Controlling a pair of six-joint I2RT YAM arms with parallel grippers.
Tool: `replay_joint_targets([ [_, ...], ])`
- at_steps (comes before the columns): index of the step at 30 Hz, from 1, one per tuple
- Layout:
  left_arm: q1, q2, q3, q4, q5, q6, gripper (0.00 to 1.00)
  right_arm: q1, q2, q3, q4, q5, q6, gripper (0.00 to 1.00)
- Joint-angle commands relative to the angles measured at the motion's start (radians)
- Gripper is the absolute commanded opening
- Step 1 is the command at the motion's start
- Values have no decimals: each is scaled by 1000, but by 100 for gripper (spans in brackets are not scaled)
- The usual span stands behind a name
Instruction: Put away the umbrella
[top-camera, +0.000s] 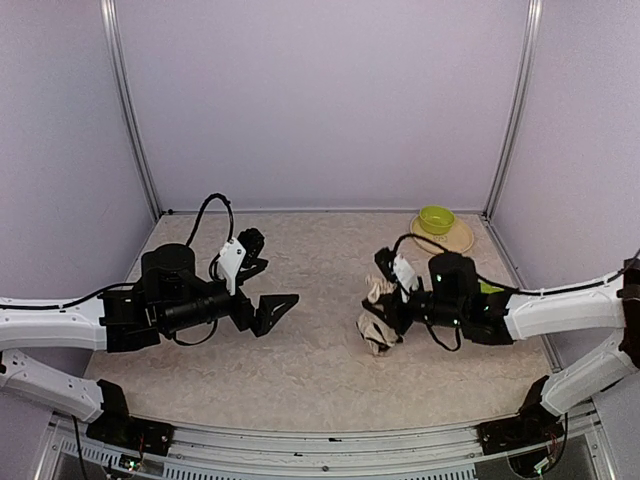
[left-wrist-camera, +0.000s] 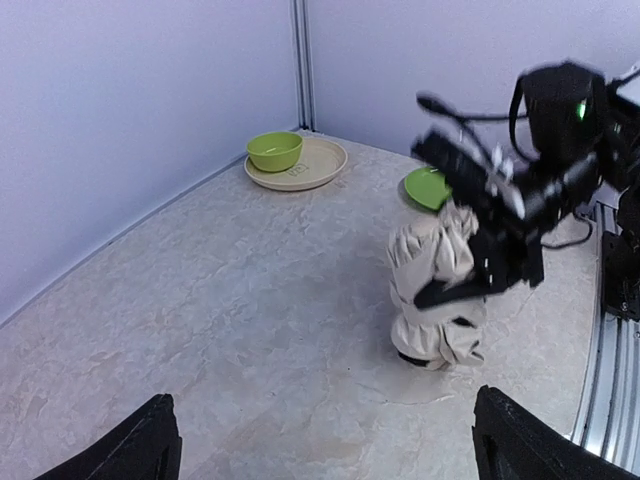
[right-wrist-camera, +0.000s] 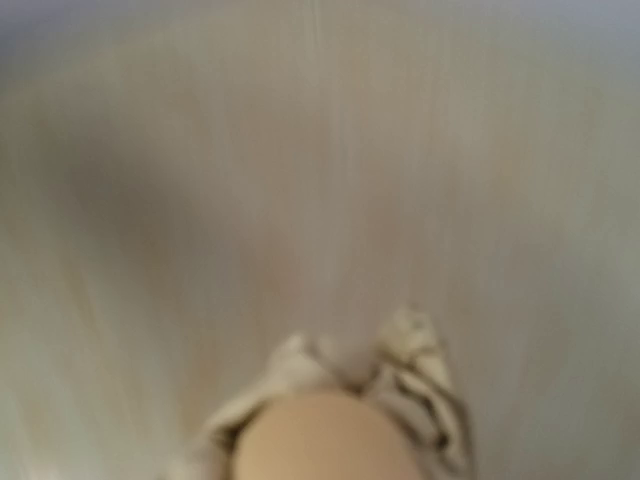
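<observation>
The umbrella (left-wrist-camera: 430, 260) was collapsed into a crumpled cream bundle over the right half of the tabletop (top-camera: 320, 250), its lower end held clear of the surface and a sliver of dark lining showing at the bottom. The right pincer (top-camera: 384, 318) came at it from the right-hand side. In the left wrist view a black finger lay across the front of the bundle at mid height, so it appeared to be pinching the fabric, though the far finger was hidden behind the folds. The right wrist view was badly blurred and showed only a rounded beige shape, probably the handle (right-wrist-camera: 330, 435), at the bottom edge with cream fabric bunched just above it. The left pincer (top-camera: 278, 312) hung over the middle-left of the tabletop, well apart from the umbrella and pointed toward it, its fingers (left-wrist-camera: 140, 450) spread wide with nothing between them. In the far right corner a green bowl (top-camera: 436, 217) sat on a beige plate (top-camera: 455, 240). Another flat green thing (left-wrist-camera: 428, 187) showed just behind the top of the umbrella, beside the right arm.
</observation>
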Motion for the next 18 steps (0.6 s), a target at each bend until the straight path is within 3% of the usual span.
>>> replay_joint_targets([
  [1, 12, -7, 8, -1, 12, 2, 99, 16, 170, -227, 404, -6, 134, 0],
  [8, 19, -5, 6, -3, 18, -6, 99, 80, 255, -245, 454, -11, 67, 0],
  [14, 19, -5, 3, -11, 7, -9, 99, 79, 184, -29, 134, -158, 1, 0],
  [18, 26, 7, 11, -40, -49, -28, 99, 72, 132, 128, -46, -404, -26, 0],
])
